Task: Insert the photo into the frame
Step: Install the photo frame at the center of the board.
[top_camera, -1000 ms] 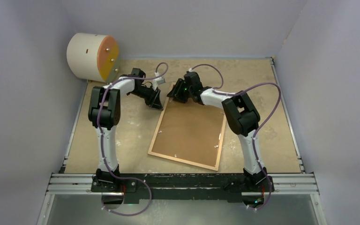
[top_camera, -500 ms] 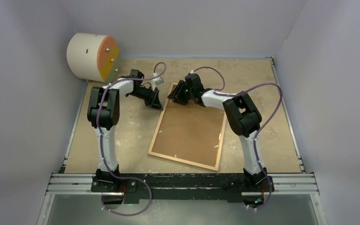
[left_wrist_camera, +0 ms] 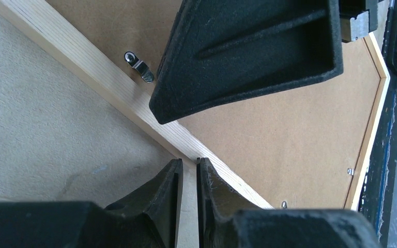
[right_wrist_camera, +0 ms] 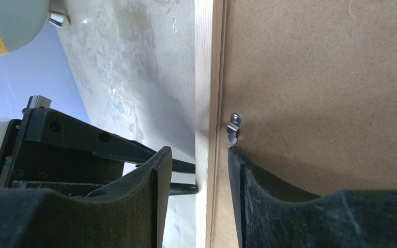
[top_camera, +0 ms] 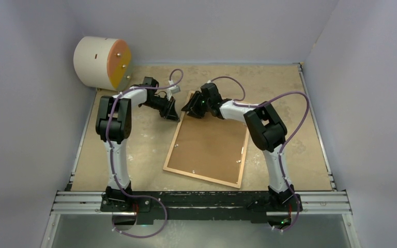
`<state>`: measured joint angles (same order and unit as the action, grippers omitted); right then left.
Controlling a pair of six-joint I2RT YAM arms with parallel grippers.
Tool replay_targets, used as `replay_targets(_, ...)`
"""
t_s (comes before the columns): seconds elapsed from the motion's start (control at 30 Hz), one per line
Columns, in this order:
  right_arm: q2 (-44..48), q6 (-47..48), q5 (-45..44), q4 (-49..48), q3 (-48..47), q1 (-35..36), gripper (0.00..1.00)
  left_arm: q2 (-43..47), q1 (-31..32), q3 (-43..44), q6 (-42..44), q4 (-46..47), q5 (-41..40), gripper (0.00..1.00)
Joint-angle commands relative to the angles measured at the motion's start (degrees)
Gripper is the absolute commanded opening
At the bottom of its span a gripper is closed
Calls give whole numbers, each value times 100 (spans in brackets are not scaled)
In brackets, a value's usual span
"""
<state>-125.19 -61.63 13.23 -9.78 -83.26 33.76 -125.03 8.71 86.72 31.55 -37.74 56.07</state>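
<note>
At frame (top_camera: 201,176) far corner | left jaws pinch rail | right jaws spread astride

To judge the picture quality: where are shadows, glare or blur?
Top view: soft, even light, everything sharp, only faint shadows on the table. Left wrist view: the frame is sharp, but the near black fingers are fuzzy at their edges. Right wrist view: a soft shadow darkens the lower part of the backing board, and the metal clip glints.
</note>
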Motion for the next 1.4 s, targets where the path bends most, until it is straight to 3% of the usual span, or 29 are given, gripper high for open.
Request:
replay_targets(0.0, -15, -56, -86, 449, 45, 43, 47, -78, 184, -199, 259, 87, -533, 18)
replay_targets(0.43, 479, 280, -504, 625, 491, -43, 47, -30, 192, -250, 317, 47, -541, 17)
replay_targets(1.37, -233, 85, -717, 98, 2, -37, 39, 13, 210, -400, 413, 68, -534, 15)
